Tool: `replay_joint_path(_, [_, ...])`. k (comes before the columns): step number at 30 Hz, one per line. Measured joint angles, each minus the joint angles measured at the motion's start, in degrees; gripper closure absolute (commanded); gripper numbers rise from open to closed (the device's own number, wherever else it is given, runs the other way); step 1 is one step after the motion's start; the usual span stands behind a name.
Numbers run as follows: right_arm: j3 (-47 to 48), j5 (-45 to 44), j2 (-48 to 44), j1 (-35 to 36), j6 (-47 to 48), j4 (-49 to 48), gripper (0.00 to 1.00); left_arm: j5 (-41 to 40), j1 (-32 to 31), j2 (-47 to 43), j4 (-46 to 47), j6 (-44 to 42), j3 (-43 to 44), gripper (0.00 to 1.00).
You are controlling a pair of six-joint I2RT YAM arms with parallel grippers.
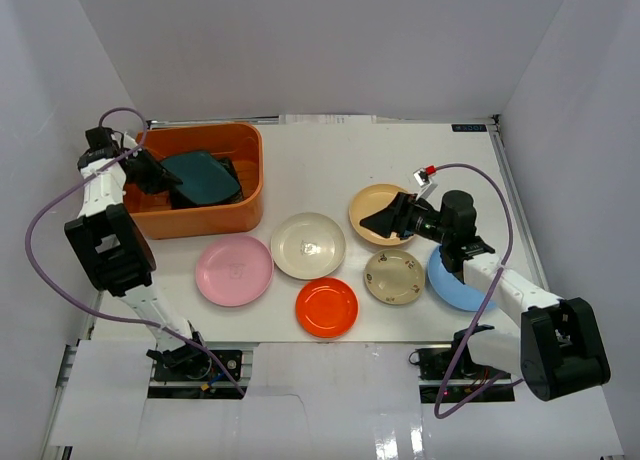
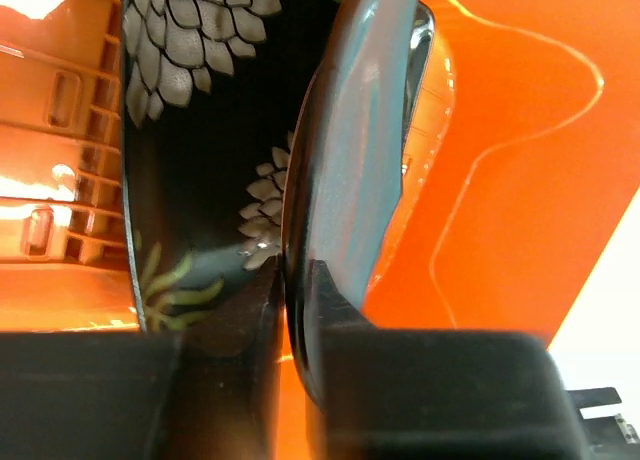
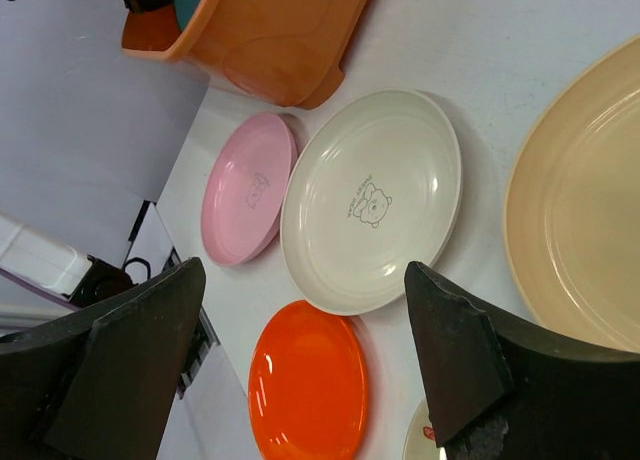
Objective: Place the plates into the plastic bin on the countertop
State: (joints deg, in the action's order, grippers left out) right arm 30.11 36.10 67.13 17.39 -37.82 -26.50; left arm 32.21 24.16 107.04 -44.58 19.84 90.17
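Note:
The orange plastic bin (image 1: 205, 216) stands at the far left of the white countertop (image 1: 330, 160). My left gripper (image 1: 160, 176) is inside it, shut on the rim of the dark teal plate (image 1: 203, 177), which lies over the black floral plate (image 2: 200, 130). In the left wrist view the fingers (image 2: 340, 310) clamp the teal rim (image 2: 350, 150). My right gripper (image 1: 385, 220) is open and empty above the tan plate (image 1: 372, 200). Pink (image 1: 234, 270), cream (image 1: 308, 245), orange-red (image 1: 326, 307), beige patterned (image 1: 394, 276) and light blue (image 1: 452, 288) plates lie on the counter.
White walls close in the counter at the left, right and back. The right wrist view shows the cream plate (image 3: 372, 200), pink plate (image 3: 248, 188), orange-red plate (image 3: 308, 390), tan plate (image 3: 585, 210) and the bin (image 3: 270, 30) beyond the open fingers.

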Motion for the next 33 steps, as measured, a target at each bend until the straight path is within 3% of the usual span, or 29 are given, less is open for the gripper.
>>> replay_joint_path(5, [0.0, -1.4, 0.1, 0.0, 1.2, 1.0, 0.13, -1.1, 0.0, 0.5, 1.2, 1.2, 0.3, 0.14])
replay_joint_path(7, [0.0, -2.0, 0.5, 0.0, 1.8, 1.2, 0.14, -1.9, 0.0, 0.5, 2.4, 2.4, 0.1, 0.03])
replay_joint_path(14, [0.0, -7.1, 1.7, 0.3, 4.6, 5.7, 0.24, -12.9, -3.8, -2.7, 7.6, 5.3, -4.0, 0.02])
replay_joint_path(21, [1.6, -14.8, 2.8, 0.4, 8.3, 12.8, 0.43, -32.9, -16.3, -15.0, 13.9, 4.6, -11.0, 0.02])
replay_joint_path(25, [4.0, -19.5, 4.2, 0.4, 10.4, 16.5, 0.43, -42.1, -21.2, -16.6, 16.5, 3.1, -11.3, 0.02])
replay_joint_path(33, [10.3, -29.7, 7.4, 0.4, 15.4, 23.5, 0.34, -50.6, -20.6, -16.3, 17.2, 0.7, -14.5, 0.02])
